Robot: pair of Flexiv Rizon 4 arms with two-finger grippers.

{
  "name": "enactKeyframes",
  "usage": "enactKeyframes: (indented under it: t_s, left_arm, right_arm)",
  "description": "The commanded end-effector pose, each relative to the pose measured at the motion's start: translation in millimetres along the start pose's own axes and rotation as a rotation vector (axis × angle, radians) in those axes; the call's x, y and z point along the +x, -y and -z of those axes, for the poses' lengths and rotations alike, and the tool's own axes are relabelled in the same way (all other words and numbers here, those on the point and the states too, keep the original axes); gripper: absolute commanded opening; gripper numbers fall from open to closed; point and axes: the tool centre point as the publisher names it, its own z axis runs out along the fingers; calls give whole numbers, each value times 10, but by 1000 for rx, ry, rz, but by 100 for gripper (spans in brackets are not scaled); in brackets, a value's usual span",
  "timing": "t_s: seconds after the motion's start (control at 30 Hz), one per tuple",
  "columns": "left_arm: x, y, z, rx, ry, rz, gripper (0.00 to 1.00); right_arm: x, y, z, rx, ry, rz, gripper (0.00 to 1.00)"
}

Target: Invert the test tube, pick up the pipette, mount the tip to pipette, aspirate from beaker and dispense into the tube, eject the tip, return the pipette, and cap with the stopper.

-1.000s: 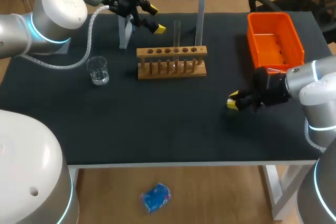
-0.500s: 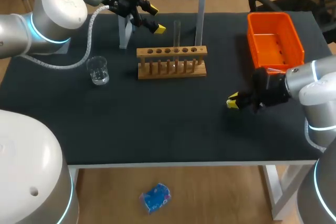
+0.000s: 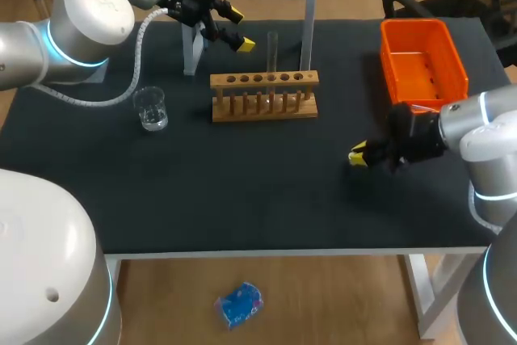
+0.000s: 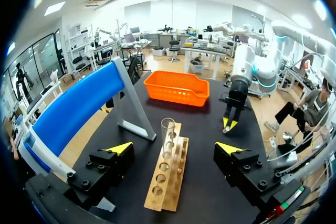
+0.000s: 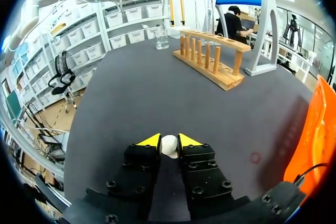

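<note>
The test tube (image 3: pixel 272 50) stands upright in the wooden rack (image 3: pixel 264 96), its long axis vertical and its mouth up. The left gripper (image 3: pixel 241 29) hangs higher than the tube and some way off from it, with its fingers spread wide. In the left wrist view the tube lies ahead of them, in line with the gap and untouched. This arm is much the nearer. The right gripper (image 3: pixel 357 157) sits low and well apart, near the orange basket (image 3: pixel 455 62), pinching a small white piece (image 5: pixel 169 146), probably the stopper. No pipette or tip can be made out.
</note>
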Motion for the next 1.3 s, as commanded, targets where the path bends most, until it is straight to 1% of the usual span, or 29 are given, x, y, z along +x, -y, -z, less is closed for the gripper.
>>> enactKeyframes:
  t_s: [0.03,0.23,0.37,0.53,0.63,0.8,0.93,0.97,1.0,1.13,1.27,1.3]
  left_arm:
    - [-9,9,5,-5,-4,1,100]
    - [-9,9,5,-5,-4,1,100]
    - [-9,9,5,-5,-4,1,100]
    - [-9,9,5,-5,-4,1,100]
    - [-9,9,5,-5,-4,1,100]
    - [-9,9,5,-5,-4,1,100]
    - [-9,9,5,-5,-4,1,100]
    - [-9,9,5,-5,-4,1,100]
    - [-9,9,5,-5,-4,1,100]
    - [-9,9,5,-5,-4,1,100]
    - [-9,9,5,-5,-4,1,100]
    - [-9,9,5,-5,-4,1,100]
  right_arm:
    - [0,-43,73,-26,2,-3,0]
    - [-4,-195,208,-97,-18,-20,0]
    - [15,-383,333,-153,-38,-15,0]
    - [59,-617,476,-183,-46,19,0]
    - [67,-767,567,-189,-51,27,0]
    - [38,-1005,694,-176,-58,-4,0]
    - [10,-1215,793,-182,-65,-16,0]
    - [7,-1275,813,-187,-70,-9,0]
    - [3,-1357,830,-167,-52,15,0]
    - [-45,-1609,849,-160,-41,62,0]
    - [-109,-1883,812,-160,-47,106,0]
    - [-116,-1962,829,-157,-21,122,0]
